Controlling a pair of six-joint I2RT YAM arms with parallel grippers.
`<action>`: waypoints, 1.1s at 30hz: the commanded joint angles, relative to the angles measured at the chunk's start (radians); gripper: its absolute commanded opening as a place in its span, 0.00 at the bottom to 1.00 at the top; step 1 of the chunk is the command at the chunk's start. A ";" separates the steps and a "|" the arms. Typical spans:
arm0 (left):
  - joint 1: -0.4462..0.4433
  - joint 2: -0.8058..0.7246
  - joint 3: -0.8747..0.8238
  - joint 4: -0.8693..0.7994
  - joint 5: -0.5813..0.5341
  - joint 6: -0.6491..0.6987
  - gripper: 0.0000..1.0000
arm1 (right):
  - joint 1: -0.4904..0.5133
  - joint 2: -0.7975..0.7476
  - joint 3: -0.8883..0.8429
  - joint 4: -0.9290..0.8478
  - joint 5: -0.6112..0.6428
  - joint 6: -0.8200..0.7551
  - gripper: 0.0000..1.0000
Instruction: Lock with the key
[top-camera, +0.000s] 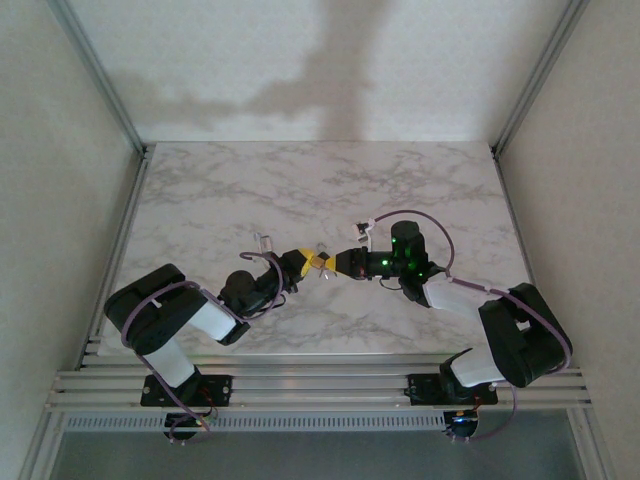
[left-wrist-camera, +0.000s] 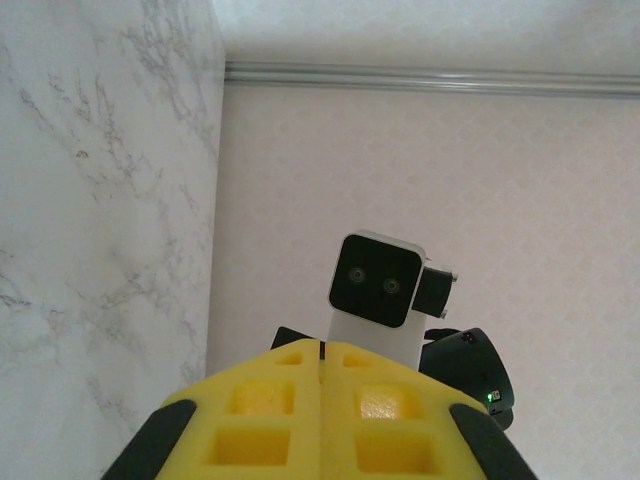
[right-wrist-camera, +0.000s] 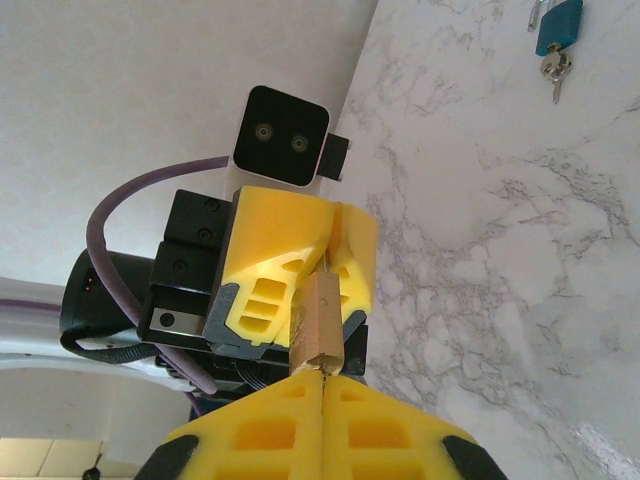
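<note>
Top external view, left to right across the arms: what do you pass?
black-and-white left arm → yellow-fingered left gripper → small brass padlock → right gripper → black-and-white right arm

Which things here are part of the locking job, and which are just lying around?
In the job: brass padlock, held in the left claw; right claw, shut at the padlock's end.
Lying about: blue padlock with its keys, on the marble table.
</note>
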 joint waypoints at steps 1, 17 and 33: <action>0.040 -0.011 0.004 0.085 -0.060 -0.030 0.00 | 0.013 -0.025 0.014 -0.048 -0.038 -0.029 0.00; 0.071 -0.024 -0.009 0.086 -0.065 -0.042 0.00 | 0.014 -0.032 0.017 -0.066 -0.041 -0.038 0.00; 0.084 -0.032 -0.007 0.077 -0.051 -0.042 0.00 | 0.013 -0.038 0.018 -0.079 -0.039 -0.044 0.00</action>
